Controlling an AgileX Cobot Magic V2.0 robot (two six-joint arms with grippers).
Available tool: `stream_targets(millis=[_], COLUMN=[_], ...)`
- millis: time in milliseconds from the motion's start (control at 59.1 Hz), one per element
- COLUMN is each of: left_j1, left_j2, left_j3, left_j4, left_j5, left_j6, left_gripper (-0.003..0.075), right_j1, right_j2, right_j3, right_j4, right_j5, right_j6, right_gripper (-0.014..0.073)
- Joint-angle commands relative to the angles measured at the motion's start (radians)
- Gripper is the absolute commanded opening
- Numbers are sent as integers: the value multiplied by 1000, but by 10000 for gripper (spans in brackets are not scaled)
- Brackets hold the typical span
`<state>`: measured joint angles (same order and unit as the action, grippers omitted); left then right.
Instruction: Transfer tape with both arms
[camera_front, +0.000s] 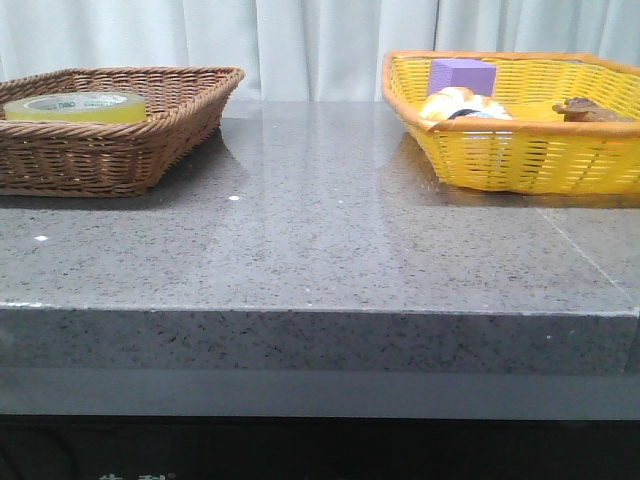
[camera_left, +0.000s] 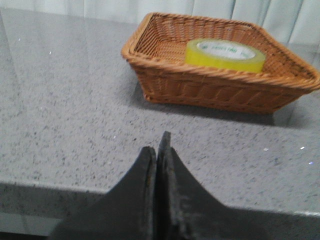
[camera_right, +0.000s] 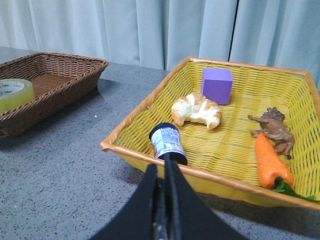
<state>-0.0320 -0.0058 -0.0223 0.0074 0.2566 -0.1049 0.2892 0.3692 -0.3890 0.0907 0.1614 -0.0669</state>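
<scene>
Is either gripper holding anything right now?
No. The left gripper and right gripper are shut on nothing; the tape lies in the brown basket.

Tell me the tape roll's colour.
Translucent yellow tape with a white, green-lettered core; left wrist view shows it best.

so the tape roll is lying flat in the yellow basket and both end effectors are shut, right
Not quite: the tape roll lies flat in the brown wicker basket, not the yellow basket, as the front view shows. Both the left end effector and the right end effector are shut.
</scene>
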Motion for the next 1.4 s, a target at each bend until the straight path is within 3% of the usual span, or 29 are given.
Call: stream_targets(millis=[0, 85, 135, 1386], left_j1=[3, 3, 3, 3], left_j2=[-20, -20, -20, -18], left_j3=[27, 72, 68, 71], left_j4=[-7, -7, -7, -7], left_j5=[-152, -198, -152, -158], left_j6=[0, 0, 0, 0], left_gripper=[-20, -20, -20, -20], right_j1=[-4, -4, -4, -4], right_j2=[2, 2, 2, 2], right_j3=[-26, -26, -26, -26], right_j4=[-8, -8, -8, -8], right_j5=[-85, -85, -84, -85], right_j6=[-5, -5, -5, -5], right_gripper=[-27, -27, -27, -27])
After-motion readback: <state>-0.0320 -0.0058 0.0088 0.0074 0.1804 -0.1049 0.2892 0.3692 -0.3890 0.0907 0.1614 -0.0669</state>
